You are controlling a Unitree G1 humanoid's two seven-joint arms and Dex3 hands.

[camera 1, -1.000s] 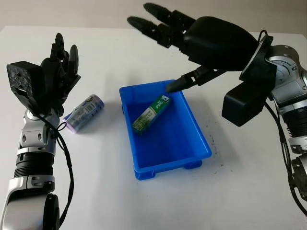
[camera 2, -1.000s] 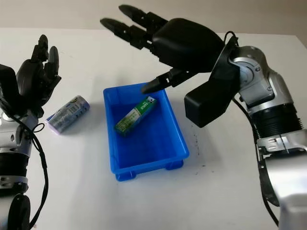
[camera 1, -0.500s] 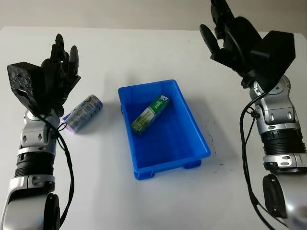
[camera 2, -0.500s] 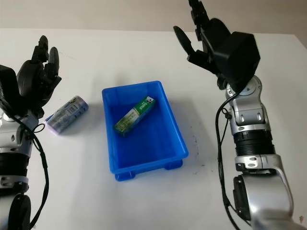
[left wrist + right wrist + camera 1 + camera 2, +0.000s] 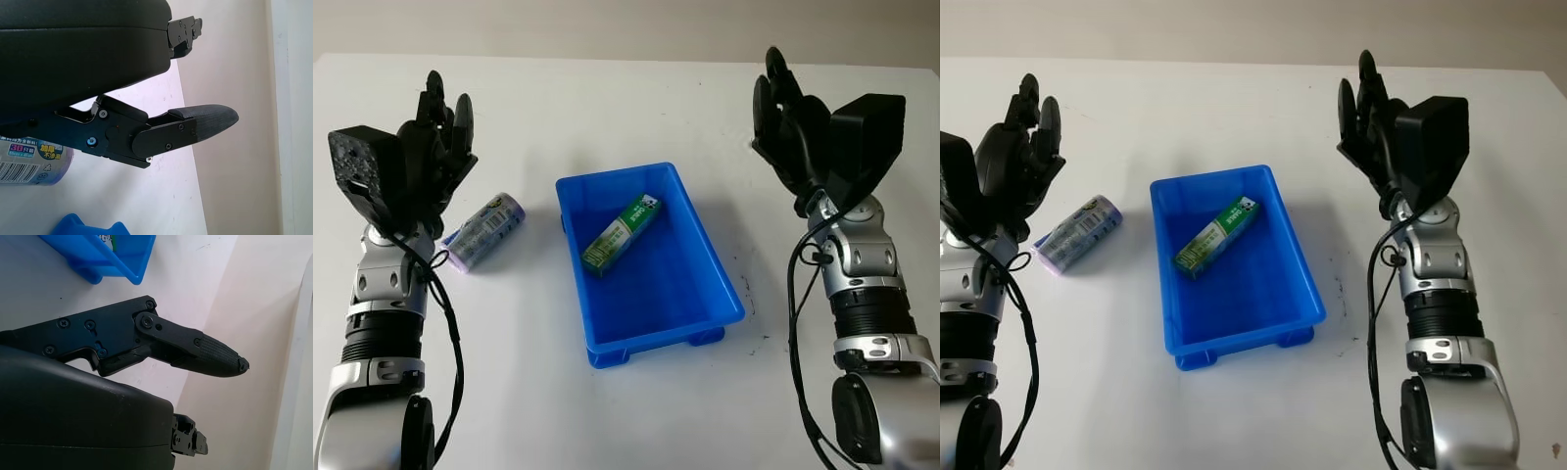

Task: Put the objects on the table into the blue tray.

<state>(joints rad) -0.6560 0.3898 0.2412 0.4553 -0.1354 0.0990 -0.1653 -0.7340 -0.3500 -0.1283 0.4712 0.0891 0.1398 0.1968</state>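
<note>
A blue tray [image 5: 1234, 323] sits at the centre of the frame on the white worktop [image 5: 1185, 108]. Inside it, toward its upper half, lies 1 green box [image 5: 1217, 236], set diagonally. Left of the tray, apart from it, a lavender roll with a printed label [image 5: 1078, 232] lies on its side. The left hand [image 5: 1013, 157] is raised at the left edge, just above the roll, open. The right hand [image 5: 1381, 132] is raised in the upper right, well apart from the tray, open.
</note>
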